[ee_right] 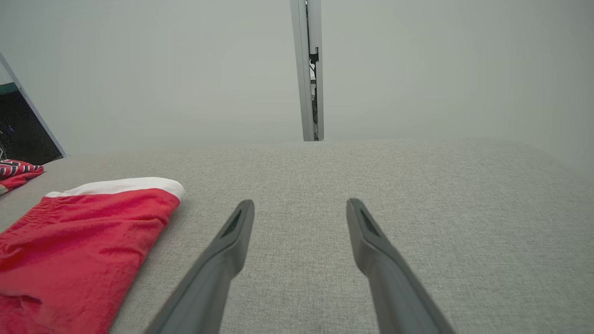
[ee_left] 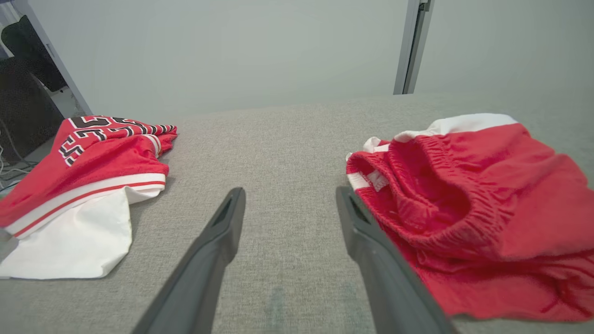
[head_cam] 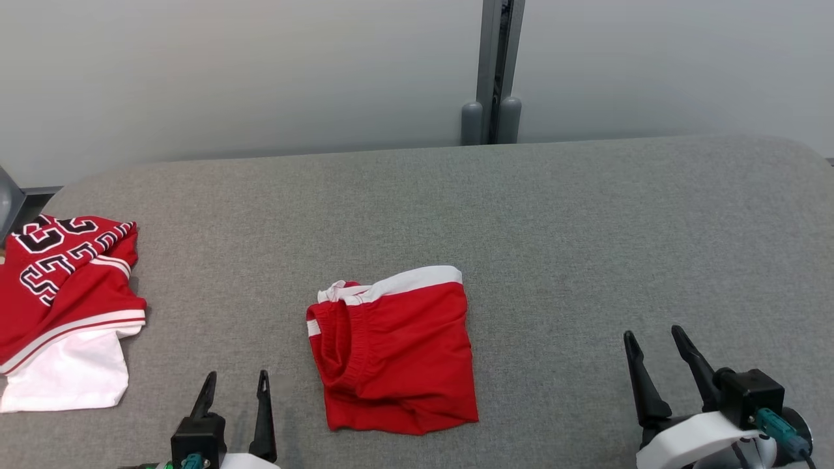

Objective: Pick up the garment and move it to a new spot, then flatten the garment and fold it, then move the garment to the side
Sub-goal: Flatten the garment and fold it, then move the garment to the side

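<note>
The garment (head_cam: 396,352) is a pair of red shorts with a white band, lying folded into a rough square on the grey table (head_cam: 554,215), near the front and a little left of centre. In the left wrist view the garment (ee_left: 468,208) shows its elastic waistband, just right of my fingers. My left gripper (head_cam: 236,383) is open and empty, to the garment's left, apart from it. Far to its right, my right gripper (head_cam: 653,333) also stands open and empty. The right wrist view has the garment (ee_right: 83,241) at lower left and my right gripper (ee_right: 299,206) over bare cloth.
A second red and white jersey-style garment (head_cam: 62,306) with black and white numbers lies folded at the table's left edge. A pale wall with a grey vertical post (head_cam: 493,71) stands behind the table. Bare grey surface stretches across the back and the right side.
</note>
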Tool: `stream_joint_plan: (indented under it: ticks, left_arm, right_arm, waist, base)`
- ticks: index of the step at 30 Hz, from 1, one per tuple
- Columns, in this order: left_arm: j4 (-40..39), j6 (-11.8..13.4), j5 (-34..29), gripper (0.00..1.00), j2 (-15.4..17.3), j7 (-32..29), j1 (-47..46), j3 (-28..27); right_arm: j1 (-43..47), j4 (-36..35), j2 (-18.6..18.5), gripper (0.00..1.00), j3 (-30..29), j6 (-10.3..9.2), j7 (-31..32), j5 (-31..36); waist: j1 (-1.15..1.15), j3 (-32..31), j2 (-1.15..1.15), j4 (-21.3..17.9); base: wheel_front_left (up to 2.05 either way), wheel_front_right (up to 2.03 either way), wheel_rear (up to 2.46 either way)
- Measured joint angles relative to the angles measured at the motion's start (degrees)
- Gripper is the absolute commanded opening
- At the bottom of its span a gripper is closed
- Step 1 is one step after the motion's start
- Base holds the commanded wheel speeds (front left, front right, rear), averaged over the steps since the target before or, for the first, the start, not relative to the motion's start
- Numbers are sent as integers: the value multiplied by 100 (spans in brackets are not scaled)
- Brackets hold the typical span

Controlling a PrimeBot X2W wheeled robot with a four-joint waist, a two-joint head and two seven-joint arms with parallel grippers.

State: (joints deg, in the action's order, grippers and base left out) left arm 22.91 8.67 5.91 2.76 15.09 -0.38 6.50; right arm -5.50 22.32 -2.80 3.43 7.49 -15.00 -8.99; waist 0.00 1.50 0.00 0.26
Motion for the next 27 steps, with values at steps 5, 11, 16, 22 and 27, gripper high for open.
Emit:
stream_joint_plan:
  ticks: [5, 11, 16, 22, 27]
  left_arm:
    - [-49, 2, -107, 100, 0, 0, 176, -165]
    - [-130, 2, -187, 100, 2, 0, 386, -320]
    - [-175, 3, -213, 100, 1, 0, 504, -392]
    - [-211, 3, -213, 100, 1, 0, 518, -432]
    - [-254, -2, -157, 100, 2, 0, 517, -377]
  right_arm:
    - [232, -125, 0, 100, -32, 0, 0, -11]
    - [380, -177, 1, 100, 34, 0, 0, -58]
    - [409, -220, 1, 100, 88, 0, 0, -102]
    - [419, -202, 0, 100, 211, 0, 0, -129]
    - [361, -140, -2, 100, 394, 0, 0, -175]
  waist:
    - [0, -150, 0, 18]
    - [0, -303, 0, 44]
    - [0, -349, 0, 71]
    - [0, -318, 0, 91]
    - [0, -196, 0, 128]
  base:
    - [0, 0, 0]
    - [0, 0, 0]
    - [0, 0, 0]
    - [0, 0, 0]
    - [0, 0, 0]
